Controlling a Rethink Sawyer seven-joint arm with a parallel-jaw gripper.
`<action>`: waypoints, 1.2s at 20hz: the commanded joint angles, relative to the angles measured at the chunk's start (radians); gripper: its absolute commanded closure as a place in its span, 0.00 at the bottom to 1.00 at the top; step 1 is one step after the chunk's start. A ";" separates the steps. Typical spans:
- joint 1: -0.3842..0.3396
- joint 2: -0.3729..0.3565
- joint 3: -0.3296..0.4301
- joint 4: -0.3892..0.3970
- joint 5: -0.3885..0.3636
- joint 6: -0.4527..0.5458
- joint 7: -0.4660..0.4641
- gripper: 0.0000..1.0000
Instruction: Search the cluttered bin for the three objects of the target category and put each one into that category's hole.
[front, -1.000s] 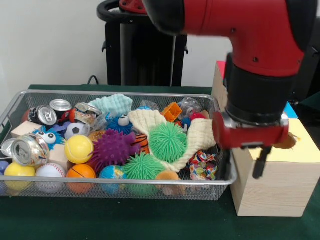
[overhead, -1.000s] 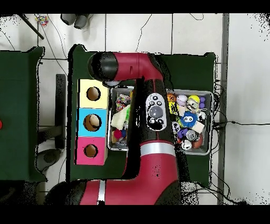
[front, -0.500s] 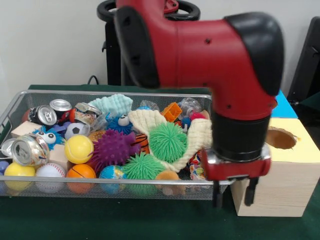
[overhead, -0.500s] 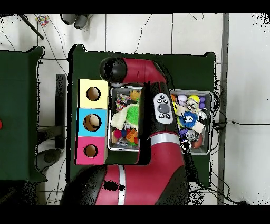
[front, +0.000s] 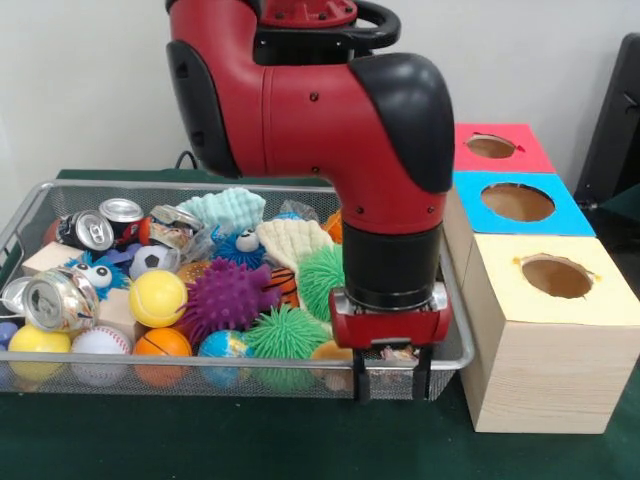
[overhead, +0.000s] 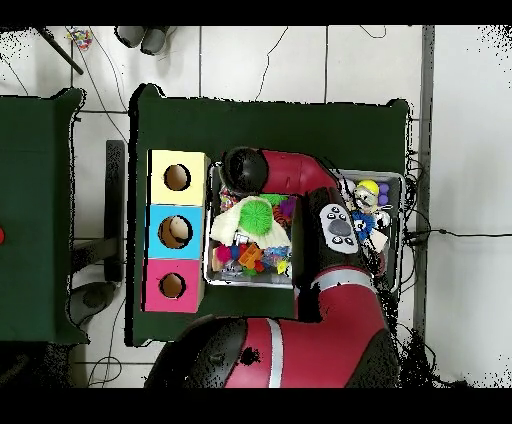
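**Back over the bin, empty-handed**

While the gripper (front: 392, 380) hangs at the wire bin's (front: 30, 205) near right corner, fingers apart and holding nothing, the search step is in hand; next it must choose a target among the clutter. Left to right: five crushed cans, two spiky green balls (front: 328, 281), three box holes (front: 556, 276).

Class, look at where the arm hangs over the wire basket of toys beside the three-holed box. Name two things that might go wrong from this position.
1. The gripper, open and empty, hangs right at the wire basket's near rim. Descending straight down, a finger might strike the rim.

2. The toys are packed tight: the green spiky ball touches the purple spiky ball and the cream cloth. A grab here may snag a neighbour too.
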 joint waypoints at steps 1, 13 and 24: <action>0.034 -0.109 0.007 0.195 -0.013 0.008 0.129 0.00; 0.094 -0.105 0.003 0.072 0.085 0.138 0.160 0.00; -0.012 -0.081 0.081 0.084 0.081 0.120 0.030 0.00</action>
